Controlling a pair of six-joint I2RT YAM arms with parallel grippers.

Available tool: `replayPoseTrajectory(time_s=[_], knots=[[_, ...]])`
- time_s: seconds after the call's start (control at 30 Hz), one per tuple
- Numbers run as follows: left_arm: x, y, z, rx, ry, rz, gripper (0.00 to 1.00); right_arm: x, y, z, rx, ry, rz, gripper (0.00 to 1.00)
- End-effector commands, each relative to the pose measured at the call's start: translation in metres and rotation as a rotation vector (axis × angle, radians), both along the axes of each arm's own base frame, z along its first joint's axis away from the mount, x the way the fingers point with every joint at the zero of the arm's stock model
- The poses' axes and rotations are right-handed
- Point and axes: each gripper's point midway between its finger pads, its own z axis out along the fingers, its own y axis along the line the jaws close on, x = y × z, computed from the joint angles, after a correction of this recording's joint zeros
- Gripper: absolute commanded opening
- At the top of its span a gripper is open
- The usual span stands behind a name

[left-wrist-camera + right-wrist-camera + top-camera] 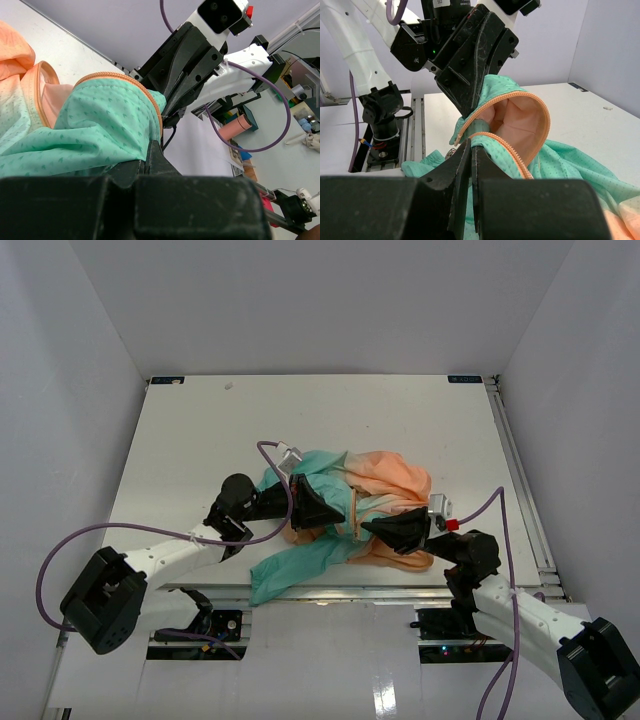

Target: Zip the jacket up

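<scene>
Jacket (385, 472) lies bunched on counter (200, 430). Left hand (338, 519) clamped tight on teal fabric beside zipper (548, 122). Right hand (366, 527) pinched closed on zipper edge.

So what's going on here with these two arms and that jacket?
Both arms are working on the jacket, which lies crumpled on the table. The left gripper and right gripper each pinch its teal hem end, close together by the orange zipper. The zipper edges there are apart, not yet joined.
</scene>
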Motion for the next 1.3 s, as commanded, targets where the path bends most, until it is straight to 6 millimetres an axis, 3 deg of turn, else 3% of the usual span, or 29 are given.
replayPoseTrajectory(time_s=[0.0,1.27], knots=[[-0.0036,0.0011,0.0038,-0.02,-0.029,-0.022,0.0,-0.007,-0.0032,0.0275,0.068,-0.089,0.008,0.08],[-0.0007,-0.0008,0.004,-0.024,-0.039,-0.018,0.0,-0.0117,-0.0018,0.0323,0.09,-0.072,0.046,0.08]])
